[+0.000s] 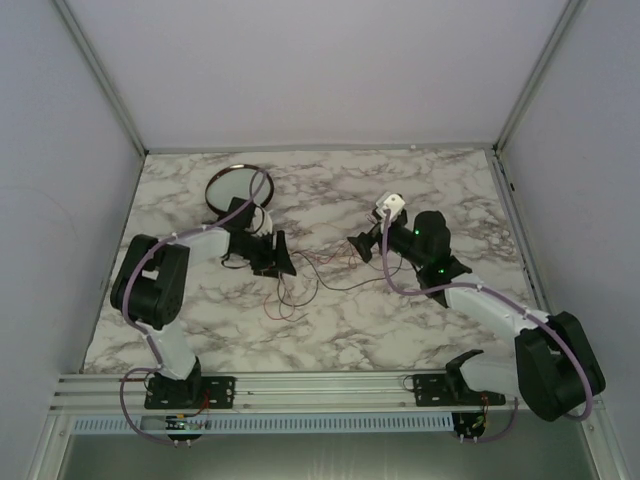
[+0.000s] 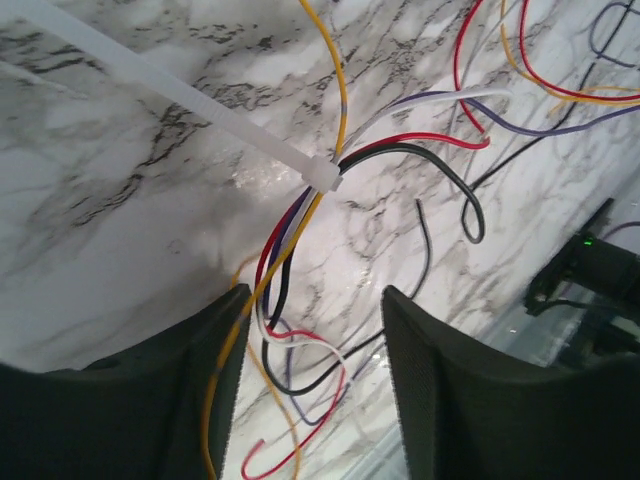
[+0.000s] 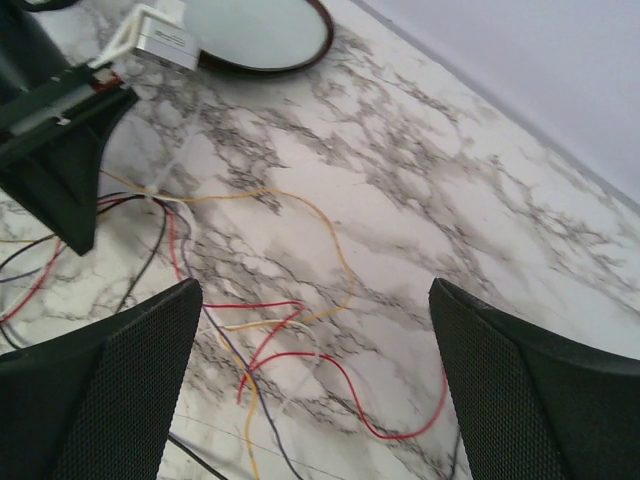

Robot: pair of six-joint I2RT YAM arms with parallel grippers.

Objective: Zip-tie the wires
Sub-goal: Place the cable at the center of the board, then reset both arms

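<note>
your zip tie [image 2: 200, 108] is already looped round the wires [image 2: 285, 232] and its head sits snug against the bundle, with the long white tail running off toward the upper left of the left wrist view. the main step looks done. the wires lie on the marble table [image 1: 400, 330] between the two arms, gathered at the tie and fanning out loose on either side of it.

your left gripper [image 2: 315, 292] has its jaws apart. several strands run through the gap close to one finger, but nothing is pinched. your right gripper [image 3: 315, 285] stands wide open over bare marble and loose loops, holding nothing.

what's left, as far as i can judge, is little: check that the tie has been pulled tight enough (the pictures can't settle that) and that no strand has been missed, since a few curl well away from the bundle. the tail is untrimmed.
</note>
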